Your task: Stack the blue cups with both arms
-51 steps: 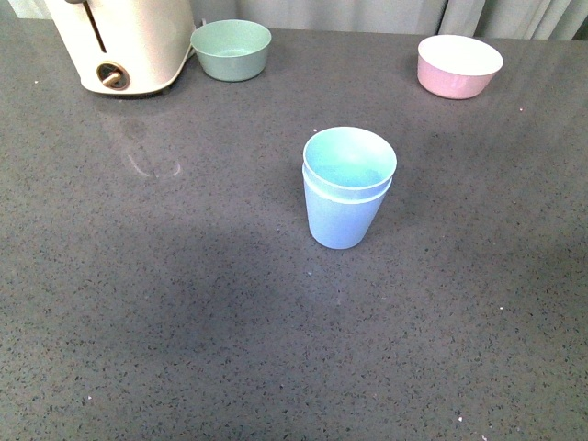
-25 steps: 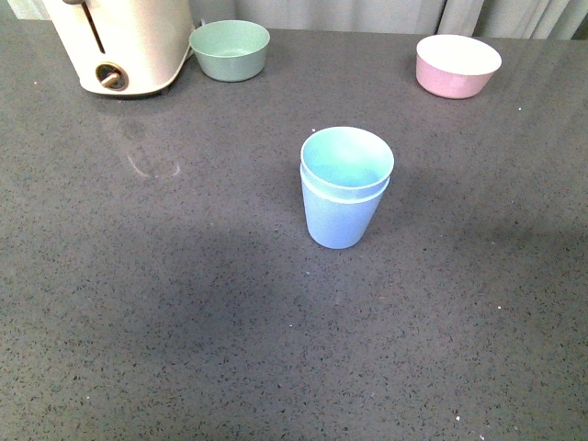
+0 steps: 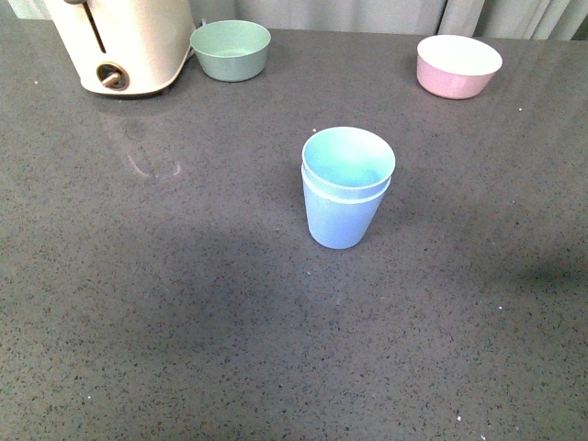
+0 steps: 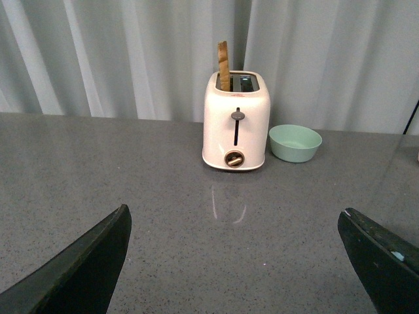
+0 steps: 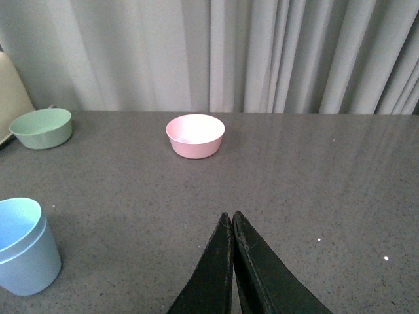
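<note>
Standing nested mid-surface (image 3: pixel 138 322), the blue cups (image 3: pixel 347 188) are sitting unmoved from a second ago; stacking is looking done. Left gripper (image 4: pixel 242 261) is hanging with fingers wide apart, right gripper (image 5: pixel 232 226) pressed together, both empty.

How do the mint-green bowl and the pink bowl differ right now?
Colour: the mint-green bowl is green inside and out; the pink bowl is pink outside, white inside.
Place: the mint-green bowl sits beside the toaster at the far left; the pink bowl stands alone at the far right.
Shared: both upright, seemingly empty, on the grey countertop.
</note>
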`<state>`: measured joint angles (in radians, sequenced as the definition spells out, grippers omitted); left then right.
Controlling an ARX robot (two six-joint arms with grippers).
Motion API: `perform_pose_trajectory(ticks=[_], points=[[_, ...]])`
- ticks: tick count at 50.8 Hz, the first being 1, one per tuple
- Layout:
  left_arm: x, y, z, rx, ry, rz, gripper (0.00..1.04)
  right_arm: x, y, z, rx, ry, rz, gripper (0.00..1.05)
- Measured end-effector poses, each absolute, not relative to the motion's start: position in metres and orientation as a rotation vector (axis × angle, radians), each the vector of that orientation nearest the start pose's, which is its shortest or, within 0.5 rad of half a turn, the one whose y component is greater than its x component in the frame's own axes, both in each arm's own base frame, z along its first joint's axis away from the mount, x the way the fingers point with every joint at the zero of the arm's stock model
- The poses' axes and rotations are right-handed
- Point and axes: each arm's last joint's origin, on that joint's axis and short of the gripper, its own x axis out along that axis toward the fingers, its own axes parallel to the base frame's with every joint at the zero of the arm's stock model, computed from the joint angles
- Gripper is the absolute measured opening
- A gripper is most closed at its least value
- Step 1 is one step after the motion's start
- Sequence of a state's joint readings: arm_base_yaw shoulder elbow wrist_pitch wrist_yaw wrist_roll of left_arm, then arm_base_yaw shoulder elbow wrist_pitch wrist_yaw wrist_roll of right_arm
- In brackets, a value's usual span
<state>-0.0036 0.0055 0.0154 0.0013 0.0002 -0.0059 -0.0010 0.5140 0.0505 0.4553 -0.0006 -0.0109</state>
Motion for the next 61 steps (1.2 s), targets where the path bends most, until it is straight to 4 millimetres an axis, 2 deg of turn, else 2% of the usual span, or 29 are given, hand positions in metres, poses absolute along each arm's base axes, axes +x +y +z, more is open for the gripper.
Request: perform_pose_trajectory(ticks=[9,50,61], points=[[0.097,0.0,0.168,-0.006,-0.011,-0.003,0.96,0.127,0.0,0.172,-0.011,-0.003,-0.001,0.02],[0.097,0.0,0.168,-0.006,-0.011,-0.003,0.96,0.108,0.0,0.174,-0.011,-0.023,-0.001,0.02],[0.097,0.0,0.168,-0.006,-0.011,-0.003,0.96,0.097,0.0,0.171,-0.01,-0.018,-0.001,0.02]])
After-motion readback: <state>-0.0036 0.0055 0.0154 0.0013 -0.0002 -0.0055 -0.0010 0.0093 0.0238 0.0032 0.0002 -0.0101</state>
